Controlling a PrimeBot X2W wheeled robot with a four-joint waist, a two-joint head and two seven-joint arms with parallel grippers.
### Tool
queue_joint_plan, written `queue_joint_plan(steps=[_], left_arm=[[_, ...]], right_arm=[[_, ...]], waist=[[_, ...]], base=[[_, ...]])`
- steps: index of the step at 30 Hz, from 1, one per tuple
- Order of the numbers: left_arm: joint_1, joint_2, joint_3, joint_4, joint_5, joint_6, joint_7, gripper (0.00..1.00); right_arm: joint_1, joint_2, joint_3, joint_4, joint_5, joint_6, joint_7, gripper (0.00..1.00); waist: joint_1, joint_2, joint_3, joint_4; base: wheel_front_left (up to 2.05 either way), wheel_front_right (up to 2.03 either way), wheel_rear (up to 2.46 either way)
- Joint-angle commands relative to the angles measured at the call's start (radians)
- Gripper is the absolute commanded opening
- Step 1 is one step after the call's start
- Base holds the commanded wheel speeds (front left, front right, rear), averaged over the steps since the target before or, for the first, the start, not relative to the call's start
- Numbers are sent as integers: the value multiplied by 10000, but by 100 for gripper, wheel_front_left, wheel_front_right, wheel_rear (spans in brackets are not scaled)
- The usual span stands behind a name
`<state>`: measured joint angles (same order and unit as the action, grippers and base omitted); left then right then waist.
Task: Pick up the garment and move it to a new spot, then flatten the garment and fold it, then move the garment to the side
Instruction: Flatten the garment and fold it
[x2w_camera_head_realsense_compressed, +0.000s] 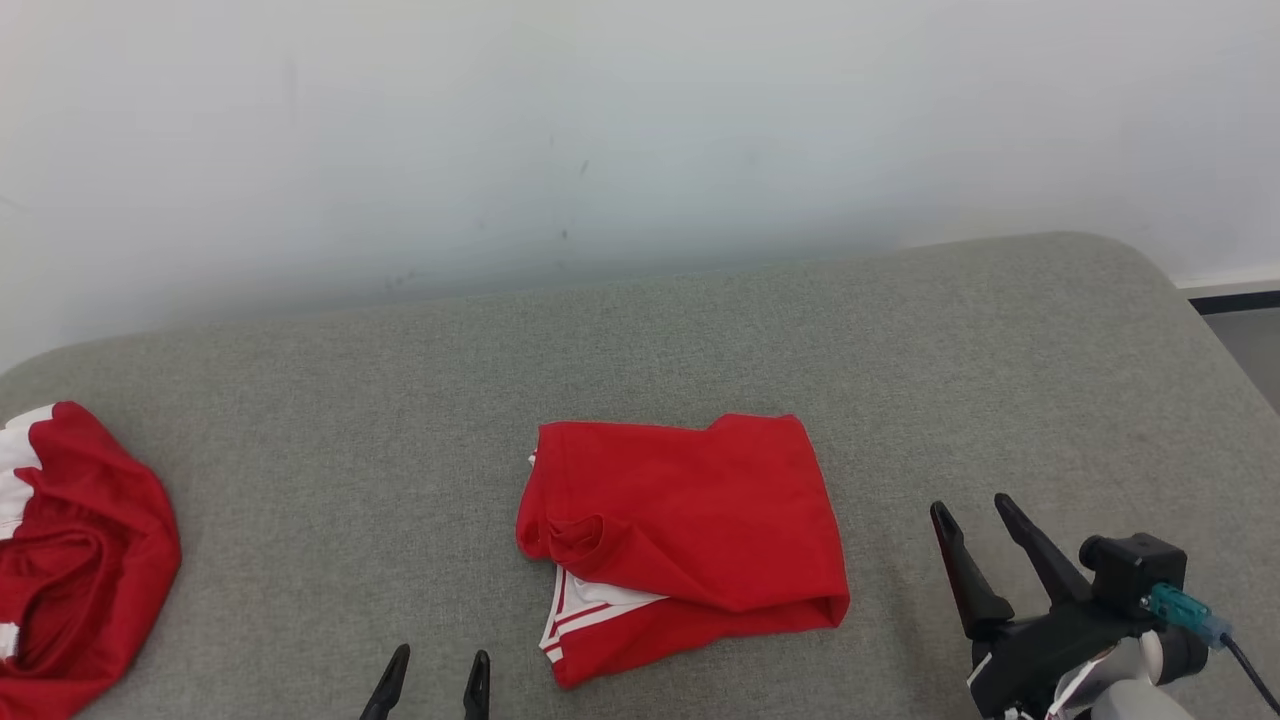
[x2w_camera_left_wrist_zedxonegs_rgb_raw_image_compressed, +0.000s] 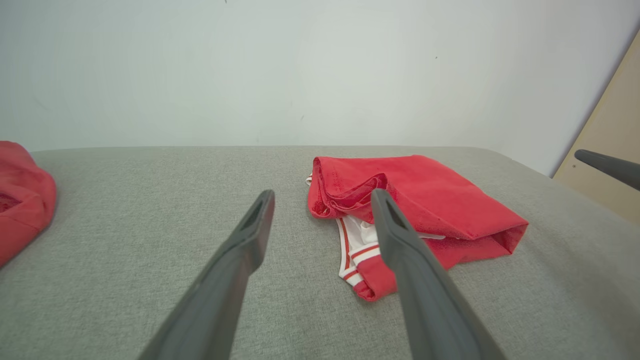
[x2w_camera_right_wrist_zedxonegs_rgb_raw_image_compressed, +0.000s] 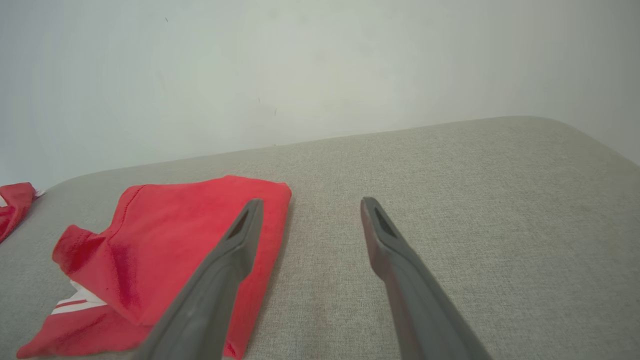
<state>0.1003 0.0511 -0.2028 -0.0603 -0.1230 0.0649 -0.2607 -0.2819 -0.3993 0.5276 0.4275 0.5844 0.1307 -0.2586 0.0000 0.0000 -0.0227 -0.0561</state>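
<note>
White wall (x2w_camera_head_realsense_compressed: 600, 120) with faint scuffs, grey upholstered surface (x2w_camera_head_realsense_compressed: 700, 330) with rounded corners, dark skirting strip (x2w_camera_head_realsense_compressed: 1235, 300) at right

A bare, plain indoor room, kind unclear: a grey cloth-covered tabletop (x2w_camera_head_realsense_compressed: 900, 330) with rounded corners stands against a scuffed white wall (x2w_camera_head_realsense_compressed: 640, 120).

The crumpled red-and-white cloth heap (x2w_camera_head_realsense_compressed: 70, 560) runs off the head view's left and bottom edges, the left gripper (x2w_camera_head_realsense_compressed: 441, 656) is cut off there below its dark fingertips, and the folded red fabric garment (x2w_camera_head_realsense_compressed: 690, 510) covers most of its own white striped layer (x2w_camera_head_realsense_compressed: 590, 602).
</note>
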Motion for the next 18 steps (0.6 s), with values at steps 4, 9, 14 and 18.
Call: queue_joint_plan(steps=[4,9,14,18], left_arm=[[131,2,77,-73,-53,74,-48,100],[72,-1,70,-96,-69,82,-48,100],[-3,-1,-28,-91,-84,47,-48,100],[-83,-1,-129,-67,-105,65,-48,100]], right_arm=[[598,165,-316,-459,-526,-1,-63,100],[785,298,-250,-765,-856,-1,-65,0],[228,498,211,-617,-798,-1,-68,0],[-563,701,976,-67,-540,-1,-67,0]], waist=[[0,0,-49,69],[0,0,-60,207],[0,0,-1,437],[0,0,94,796]], base=[[0,0,0],[0,0,0],[0,0,0],[0,0,0]])
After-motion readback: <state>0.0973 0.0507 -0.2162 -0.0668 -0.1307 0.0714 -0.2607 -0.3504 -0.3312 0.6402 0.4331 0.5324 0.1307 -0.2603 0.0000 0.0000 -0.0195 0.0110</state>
